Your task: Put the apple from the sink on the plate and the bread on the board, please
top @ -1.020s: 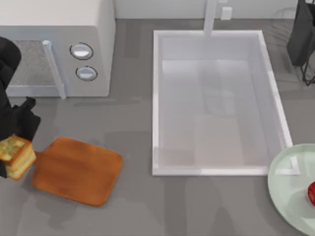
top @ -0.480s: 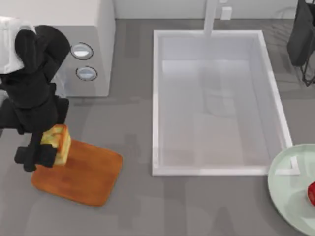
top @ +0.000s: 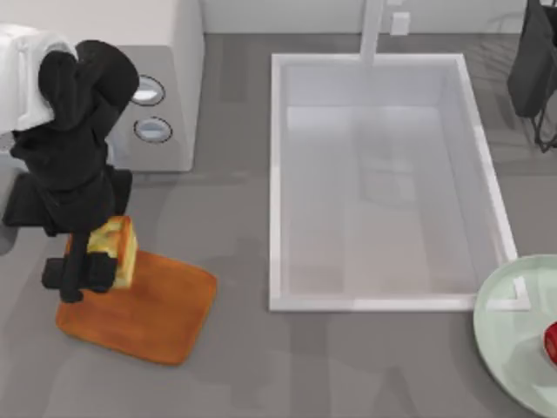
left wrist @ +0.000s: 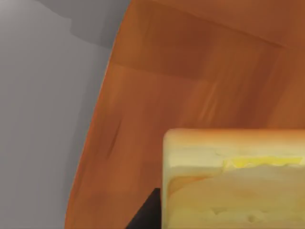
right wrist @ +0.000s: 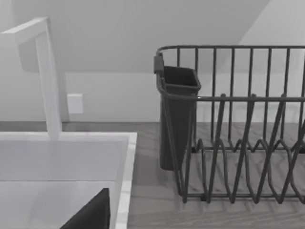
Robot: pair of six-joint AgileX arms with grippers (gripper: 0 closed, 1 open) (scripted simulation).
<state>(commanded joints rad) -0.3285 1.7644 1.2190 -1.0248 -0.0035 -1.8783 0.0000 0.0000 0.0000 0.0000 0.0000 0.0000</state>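
The bread (top: 118, 247), a golden toast block, is held on edge by my left gripper (top: 101, 263), which is shut on it just above the left end of the orange-brown board (top: 152, 309). In the left wrist view the bread (left wrist: 233, 181) sits close over the board (left wrist: 190, 86). The red apple (top: 551, 341) lies on the pale green plate (top: 513, 331) at the table's right front edge. The white sink (top: 277, 174) shows a bare basin. My right arm (top: 535, 61) is out of the top view.
A white microwave (top: 178, 87) with two knobs stands behind the left arm. The faucet (right wrist: 47, 76) rises at the sink's back rim. A dark wire dish rack (right wrist: 238, 119) with a cutlery cup stands right of the sink.
My left arm has carried the bread from off the table's left edge to the right, over the board's left end. Apple, plate and right arm have not moved.
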